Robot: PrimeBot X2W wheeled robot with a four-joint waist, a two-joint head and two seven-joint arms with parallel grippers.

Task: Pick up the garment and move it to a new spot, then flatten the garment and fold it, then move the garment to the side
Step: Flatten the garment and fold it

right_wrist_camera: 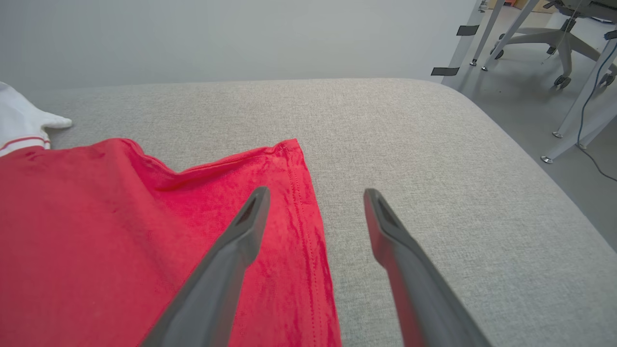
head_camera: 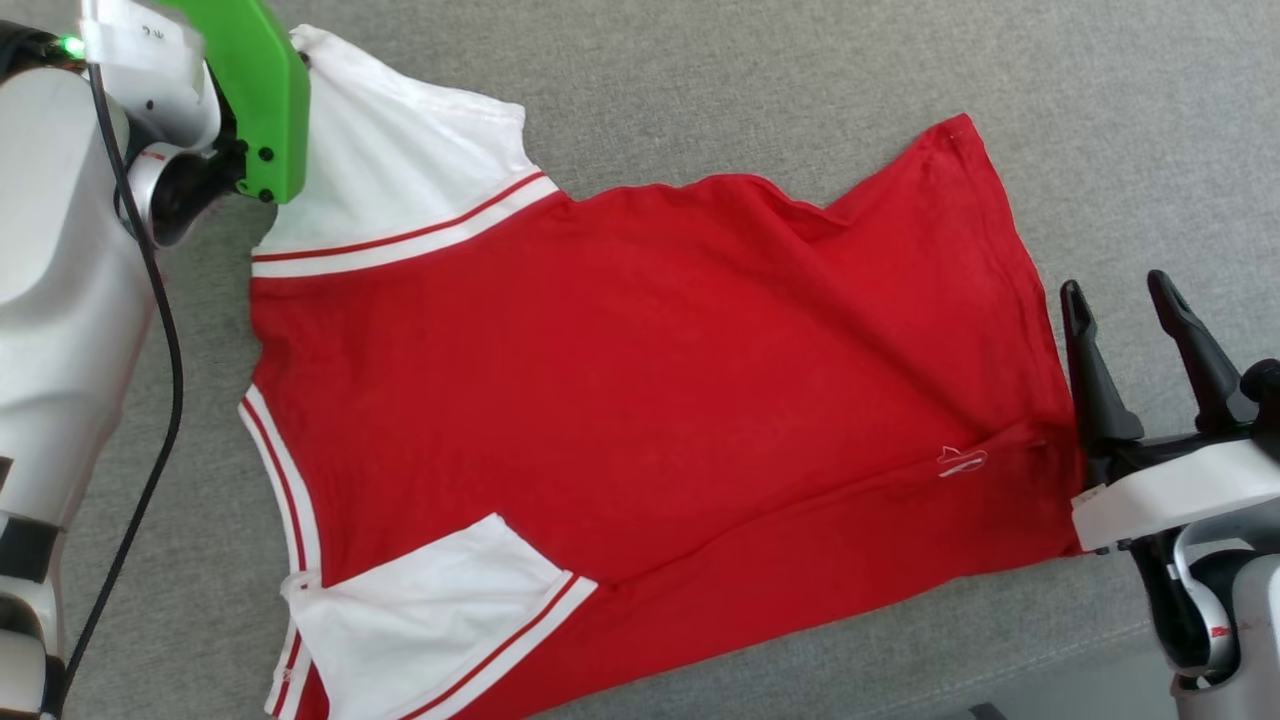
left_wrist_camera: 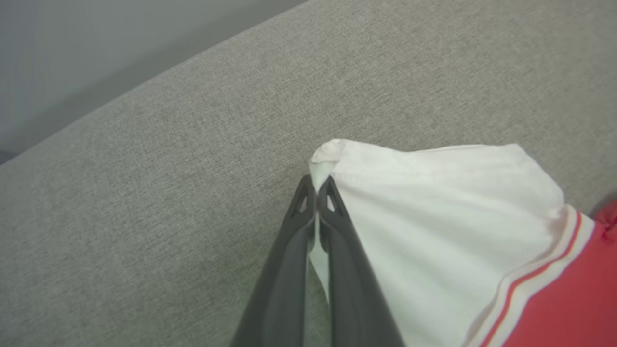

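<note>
While the left gripper (left_wrist_camera: 318,185) is clamped tight on the very tip of the white sleeve (left_wrist_camera: 434,207), the right gripper (right_wrist_camera: 315,193) has its fingers spread wide with nothing between them. The shirt (head_camera: 640,400) is lying on the grey cushion (head_camera: 760,80), plain red side up, mostly spread out. From the left fingers, the sleeve fans out to the right and down toward the striped trim, with bare cushion to the left and ahead. The pinch is at the sleeve tip, probably so a pull outward draws the sleeve straight and takes the slack out of the shoulder.

At the right gripper, the hem (right_wrist_camera: 308,231) runs under its left finger while its right finger is over bare cushion. It straddles the edge, likely lined up to drop and catch the hem so both arms can stretch the cloth between them.

My read is that flattening is underway and not finished. There is a crease near the hem corner ahead of the right fingers, the other sleeve (head_camera: 440,610) is lying over the red body, and no fold has been made yet. The risk is that the hem slips out if the fingers close too shallow.
</note>
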